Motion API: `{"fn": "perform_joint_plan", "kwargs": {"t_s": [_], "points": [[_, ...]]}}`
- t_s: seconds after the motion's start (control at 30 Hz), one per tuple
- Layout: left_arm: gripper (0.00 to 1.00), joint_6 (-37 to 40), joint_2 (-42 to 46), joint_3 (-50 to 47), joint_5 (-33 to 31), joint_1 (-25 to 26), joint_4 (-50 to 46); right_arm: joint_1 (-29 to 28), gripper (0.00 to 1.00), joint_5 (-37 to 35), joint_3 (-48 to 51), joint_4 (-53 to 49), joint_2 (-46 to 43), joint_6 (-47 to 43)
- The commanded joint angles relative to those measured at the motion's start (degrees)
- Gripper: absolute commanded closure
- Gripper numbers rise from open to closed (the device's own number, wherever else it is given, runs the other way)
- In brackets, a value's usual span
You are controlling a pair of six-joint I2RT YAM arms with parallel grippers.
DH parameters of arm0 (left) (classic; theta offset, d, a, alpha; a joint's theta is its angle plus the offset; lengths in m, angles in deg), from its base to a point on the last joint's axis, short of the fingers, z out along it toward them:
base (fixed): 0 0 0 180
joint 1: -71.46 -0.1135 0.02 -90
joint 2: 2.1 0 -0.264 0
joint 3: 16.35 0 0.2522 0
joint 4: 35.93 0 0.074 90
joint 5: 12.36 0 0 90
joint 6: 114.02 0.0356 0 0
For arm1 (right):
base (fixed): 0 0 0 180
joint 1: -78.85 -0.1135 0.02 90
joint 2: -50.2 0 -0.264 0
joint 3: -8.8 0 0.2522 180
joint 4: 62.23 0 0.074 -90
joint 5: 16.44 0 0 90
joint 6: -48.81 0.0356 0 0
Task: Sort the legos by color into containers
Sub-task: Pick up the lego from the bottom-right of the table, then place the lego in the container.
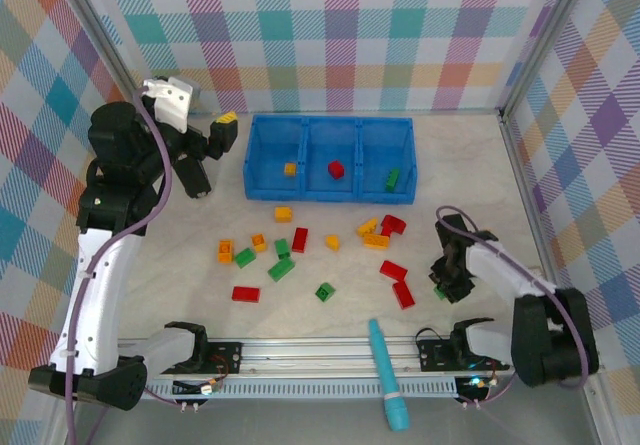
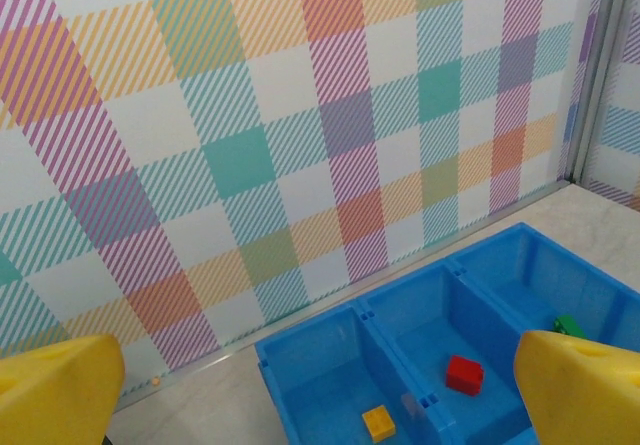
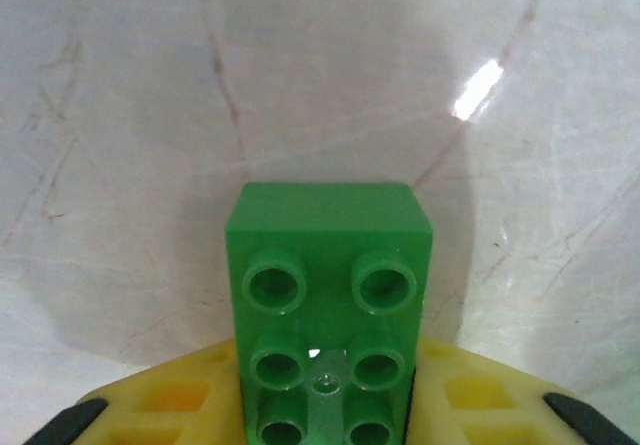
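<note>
Green brick (image 3: pixel 328 315) is at the near right of the desk (image 1: pixel 180 255), down by the right gripper (image 1: pixel 452 283). That gripper is pinching it. In the right wrist view the yellow pads (image 3: pixel 470 395) sit against both long sides. The studs face the camera and the long axis runs straight out from the wrist. I can't tell whether it's off the desk yet. The target looks like the right compartment (image 1: pixel 385 150) of the blue tray (image 1: pixel 330 120), which already holds a green brick (image 1: pixel 392 178). The middle compartment has a red one (image 1: pixel 336 170) and the left an orange-yellow one (image 1: pixel 290 168). From the right gripper that bin lies toward the far wall and a bit to the left, past the loose red bricks (image 1: pixel 393 270). The right arm is clearly the nearer one. The likely move is lift, carry forward and slightly left, then drop. The left gripper (image 1: pixel 210 155) is spread wide and holding nothing, up by the tray's left end, well away from that path.
</note>
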Motion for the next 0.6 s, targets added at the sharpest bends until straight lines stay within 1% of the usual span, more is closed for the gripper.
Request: {"fn": "perform_joint_plan", "kwargs": {"t_s": [0.0, 0.07, 0.13, 0.23, 0.33, 0.4, 0.57], "points": [[0.0, 0.79, -0.06, 0.99, -0.34, -0.62, 0.85, 0.22, 0.74, 1.74, -5.1, 16.14, 5.21, -10.11], [0.0, 0.79, 0.11, 1.01, -0.19, -0.64, 0.85, 0.15, 0.77, 2.3, -11.6, 17.83, 8.58, -15.93], [0.0, 0.74, 0.44, 0.62, 0.08, -0.65, 1.32, 0.08, 0.78, 3.58, -20.82, 18.41, 12.84, -23.63], [0.0, 0.81, 0.75, 0.34, 0.09, -0.65, 1.51, 0.07, 0.79, 3.31, -36.19, 14.77, 19.47, -31.98], [0.0, 0.8, 1.25, 0.52, 0.03, -0.58, 0.96, -0.02, 0.8, 3.72, -48.43, 12.36, 24.39, -36.9], [0.0, 0.8, 1.91, 0.14, -0.25, -0.63, 1.1, -0.44, 0.8, 3.87, -54.82, 11.11, 27.36, -39.05], [0.0, 0.81, 3.45, -1.32, -0.26, -0.62, 2.4, -1.86, 0.8, 7.06, -65.37, 12.43, 35.55, -44.06]]}}
